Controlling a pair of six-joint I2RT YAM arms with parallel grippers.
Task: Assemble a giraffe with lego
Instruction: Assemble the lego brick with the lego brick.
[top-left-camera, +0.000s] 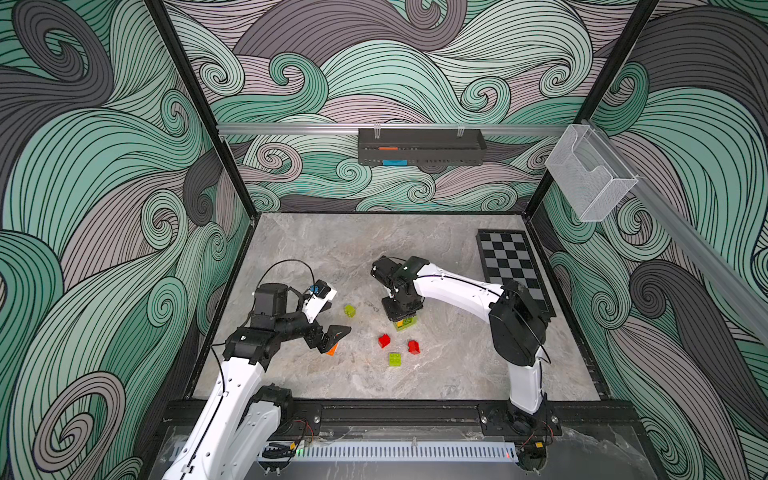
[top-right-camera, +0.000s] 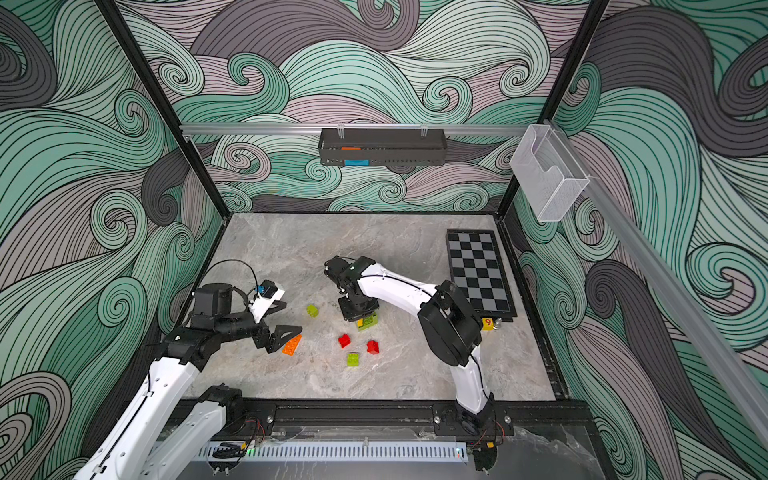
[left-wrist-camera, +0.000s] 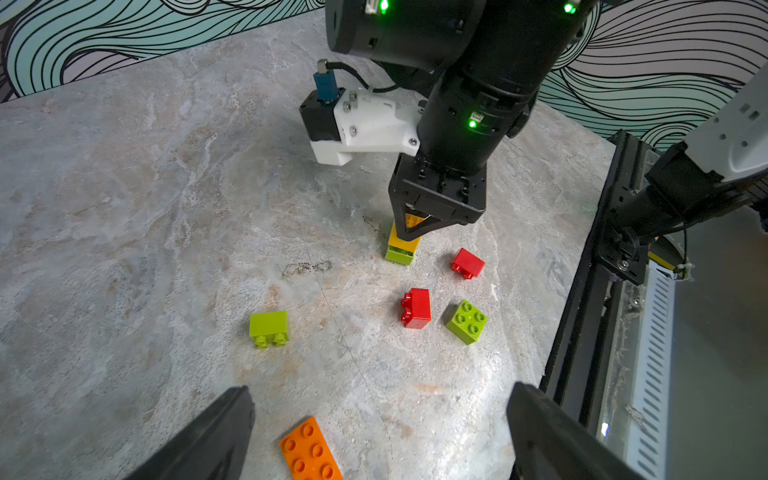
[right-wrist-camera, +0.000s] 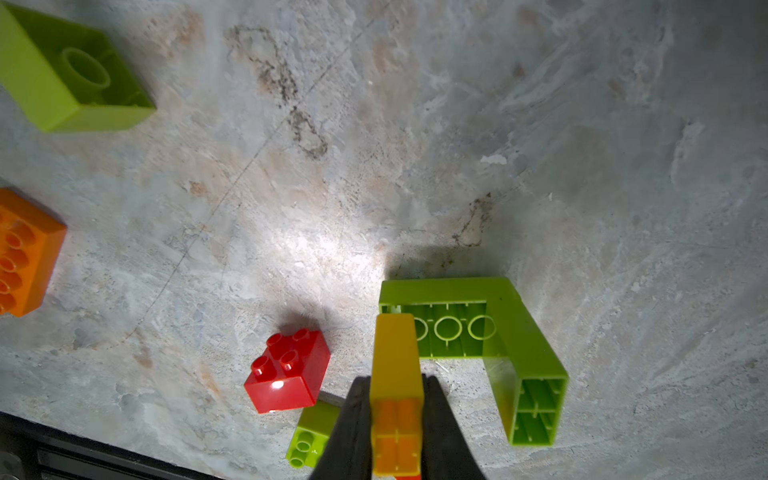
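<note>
Right gripper (left-wrist-camera: 408, 232) clamps the yellow brick (left-wrist-camera: 403, 246), hiding most of it; left gripper (left-wrist-camera: 378, 395) gapes wide, orange brick (left-wrist-camera: 309, 451) cut off.

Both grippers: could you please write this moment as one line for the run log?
right gripper: shut on yellow brick, placed on lime green brick | left gripper: open, poised over long orange brick

Swirl-patterned walls (top-left-camera: 104, 166), grey marbled tabletop (top-left-camera: 324, 249), chequered board (top-left-camera: 511, 257) — black wall tray (top-left-camera: 440, 157), contents unclear
</note>
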